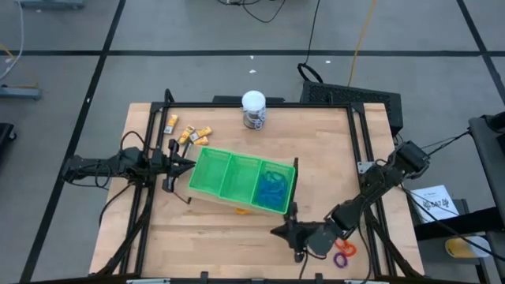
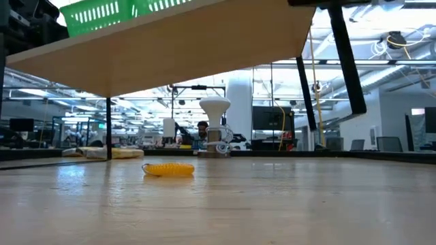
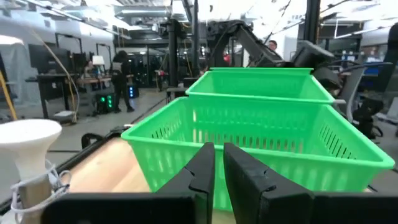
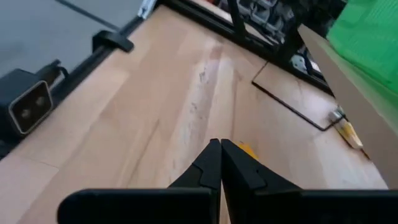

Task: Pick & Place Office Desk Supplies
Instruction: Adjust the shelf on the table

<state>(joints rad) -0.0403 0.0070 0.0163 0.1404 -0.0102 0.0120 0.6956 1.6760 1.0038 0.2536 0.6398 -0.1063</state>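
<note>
- Supplies sit scattered: your left gripper [image 1: 189,164], fingers slightly apart and empty, nearly touches the green tray [image 1: 207,162]; advance and you'll shove it.
- Your right gripper [image 1: 278,231], closed and empty, hovers near the front edge, with rings [image 1: 343,254] behind it; a backward swing knocks them off.
- Yellow-and-white pieces [image 1: 192,134] lie at the tray's far left; blue loops [image 1: 274,189] are already inside.

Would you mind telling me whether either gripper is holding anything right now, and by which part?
Nothing is held: the left gripper, facing the green tray, is slightly open, and the right gripper is shut on nothing.
</note>
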